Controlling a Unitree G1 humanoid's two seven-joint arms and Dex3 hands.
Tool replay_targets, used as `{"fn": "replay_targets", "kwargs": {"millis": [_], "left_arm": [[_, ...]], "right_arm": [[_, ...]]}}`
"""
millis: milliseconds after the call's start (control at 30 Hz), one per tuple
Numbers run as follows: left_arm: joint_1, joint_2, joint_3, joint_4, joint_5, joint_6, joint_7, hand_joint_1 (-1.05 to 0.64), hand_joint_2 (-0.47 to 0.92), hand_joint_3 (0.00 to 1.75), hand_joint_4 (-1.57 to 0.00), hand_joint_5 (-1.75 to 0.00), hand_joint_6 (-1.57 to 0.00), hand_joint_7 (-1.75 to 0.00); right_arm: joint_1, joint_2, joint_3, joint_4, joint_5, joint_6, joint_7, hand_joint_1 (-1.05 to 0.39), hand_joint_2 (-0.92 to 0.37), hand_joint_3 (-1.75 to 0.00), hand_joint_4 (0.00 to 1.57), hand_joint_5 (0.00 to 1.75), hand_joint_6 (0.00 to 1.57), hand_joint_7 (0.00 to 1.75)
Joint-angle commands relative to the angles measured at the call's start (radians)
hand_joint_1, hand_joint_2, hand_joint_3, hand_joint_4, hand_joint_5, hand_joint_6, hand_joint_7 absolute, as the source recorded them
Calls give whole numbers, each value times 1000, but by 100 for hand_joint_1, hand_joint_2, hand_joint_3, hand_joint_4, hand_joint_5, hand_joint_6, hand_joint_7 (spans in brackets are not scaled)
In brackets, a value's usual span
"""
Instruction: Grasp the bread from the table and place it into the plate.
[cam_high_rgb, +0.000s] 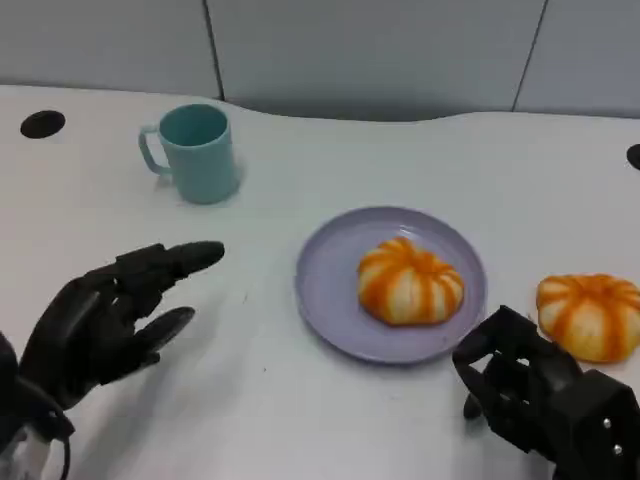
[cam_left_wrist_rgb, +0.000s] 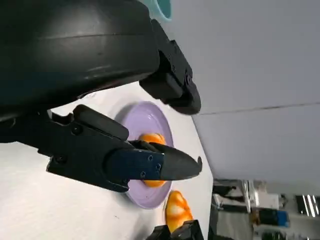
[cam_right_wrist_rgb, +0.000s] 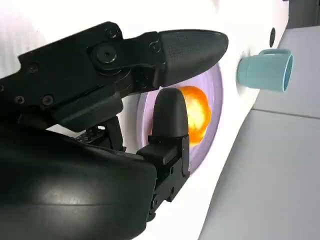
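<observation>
One orange-and-white striped bread (cam_high_rgb: 410, 282) (cam_left_wrist_rgb: 151, 139) (cam_right_wrist_rgb: 196, 113) lies on the lilac plate (cam_high_rgb: 335, 300) (cam_left_wrist_rgb: 145, 117) (cam_right_wrist_rgb: 216, 95) at the table's middle. A second striped bread (cam_high_rgb: 590, 314) (cam_left_wrist_rgb: 177, 210) lies on the table right of the plate. My right hand (cam_high_rgb: 545, 398) hovers near the table's front edge, between the plate and that second bread, fingers nearly closed and holding nothing. My left hand (cam_high_rgb: 105, 320) is at the front left, well away from the plate, fingers spread and empty.
A teal mug (cam_high_rgb: 196, 152) (cam_right_wrist_rgb: 264, 69) stands at the back left, behind my left hand. A dark round hole (cam_high_rgb: 42, 124) sits in the tabletop at far left. Bare white table lies between my two hands in front of the plate.
</observation>
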Motion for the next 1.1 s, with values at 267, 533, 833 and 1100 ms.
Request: {"fn": "replay_targets", "kwargs": {"millis": [267, 533, 833, 1100], "left_arm": [[198, -47, 11, -98, 94, 79, 227, -35, 92, 2, -65, -174, -44, -170], [207, -62, 4, -43, 139, 46, 253, -31, 92, 1, -63, -175, -45, -172], [194, -61, -2, -18, 151, 53, 258, -29, 92, 1, -63, -175, -49, -165], [178, -64, -4, 4, 147, 49, 247, -30, 92, 2, -62, -175, -45, -166]], "right_arm": [[19, -32, -14, -58, 6, 54, 13, -27, -92, -35, 55, 175, 35, 174], [22, -44, -24, -49, 22, 37, 23, -27, -92, -35, 55, 175, 35, 174], [15, -48, -29, -25, 24, 8, 21, -26, -92, -34, 56, 175, 36, 175], [-4, -50, -44, 2, 41, -2, 40, -25, -92, -35, 57, 175, 37, 175]]}}
